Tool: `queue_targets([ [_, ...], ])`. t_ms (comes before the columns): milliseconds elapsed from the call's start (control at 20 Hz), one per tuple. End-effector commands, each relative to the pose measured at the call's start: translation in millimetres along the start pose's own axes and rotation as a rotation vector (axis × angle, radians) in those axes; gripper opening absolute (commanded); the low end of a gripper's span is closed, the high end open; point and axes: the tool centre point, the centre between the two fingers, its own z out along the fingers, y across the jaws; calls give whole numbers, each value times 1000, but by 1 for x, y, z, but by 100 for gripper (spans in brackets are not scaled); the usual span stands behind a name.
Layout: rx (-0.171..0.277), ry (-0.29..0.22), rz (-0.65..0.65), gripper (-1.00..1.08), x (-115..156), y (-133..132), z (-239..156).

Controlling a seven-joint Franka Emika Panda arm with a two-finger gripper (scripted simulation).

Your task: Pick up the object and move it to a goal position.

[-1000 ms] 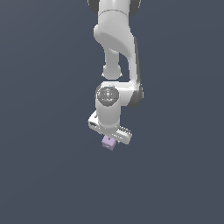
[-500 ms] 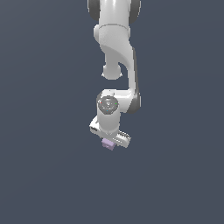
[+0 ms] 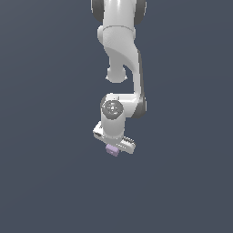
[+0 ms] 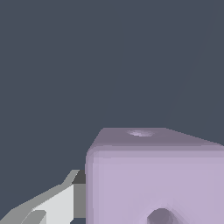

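While the white arm [image 3: 122,54] reaches down from the top of the exterior view, its gripper [image 3: 113,146] carries the object [image 3: 112,150], a small pale lilac cube, just under the hand. The jaws are pinching the cube between them. From the wrist view the cube [image 4: 157,175] fills much of the picture, with a dark dot on its near face, and one grey-white finger [image 4: 52,203] touches its side. Behind everything lies only a plain dark blue-grey background [image 3: 45,136].

The arm [image 3: 119,50] appeared as smooth, glossy white plastic. The cube [image 4: 157,175] showed a matt, smooth lilac surface with softly rounded edges and shallow dimples.
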Motion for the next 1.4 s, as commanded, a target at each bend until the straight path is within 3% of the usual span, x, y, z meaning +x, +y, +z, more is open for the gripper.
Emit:
queue_targets([
  [0, 0, 0, 0, -100, 0, 0, 0],
  [600, 0, 0, 0, -100, -13, 14, -2],
  [1350, 0, 0, 0, -100, -66, 68, -8],
])
